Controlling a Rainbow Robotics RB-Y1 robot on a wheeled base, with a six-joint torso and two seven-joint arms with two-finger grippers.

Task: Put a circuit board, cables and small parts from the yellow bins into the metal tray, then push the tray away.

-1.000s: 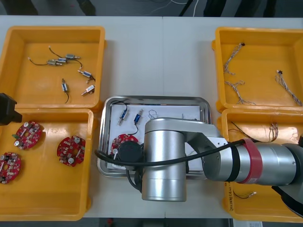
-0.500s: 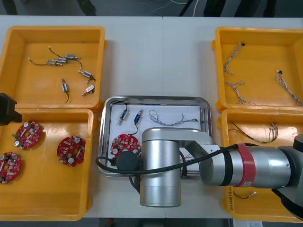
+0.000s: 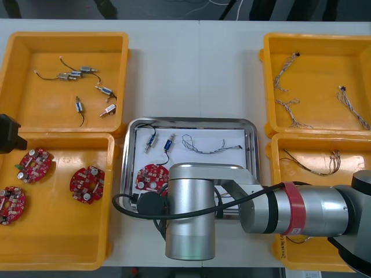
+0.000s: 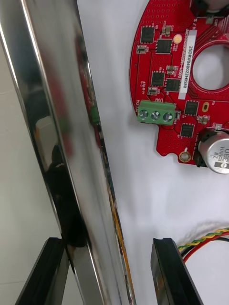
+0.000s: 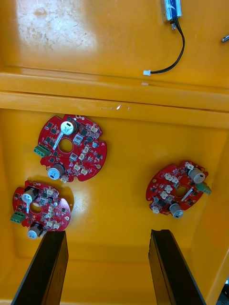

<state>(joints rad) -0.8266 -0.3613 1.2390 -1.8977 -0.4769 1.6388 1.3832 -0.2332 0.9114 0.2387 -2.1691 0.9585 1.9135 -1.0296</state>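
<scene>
The metal tray (image 3: 253, 132) lies mid-table, white inside, holding a red circuit board (image 3: 149, 176), two small metal parts (image 3: 152, 141), a blue and white cable (image 3: 204, 145) and a red and yellow cable (image 4: 206, 237). My right arm (image 3: 191, 211) covers the tray's near edge. In the right wrist view my right gripper (image 4: 109, 274) is open and straddles the tray's shiny rim (image 4: 57, 119): one finger outside, the other finger (image 4: 169, 271) inside near the board (image 4: 176, 71). My left gripper (image 5: 107, 269) hangs open above three circuit boards (image 5: 71, 147) in the near left bin.
The far left yellow bin (image 3: 64, 39) holds several small metal parts. The near left bin (image 3: 58, 258) holds three boards. Two right bins (image 3: 316, 40) contain cables. Bare table lies beyond the tray's far edge. My left arm (image 3: 8, 134) sits at the table's left edge.
My right arm has drawn back toward the table's near edge and slightly left, uncovering the blue and white cable and more of the tray. The left arm has not moved.
</scene>
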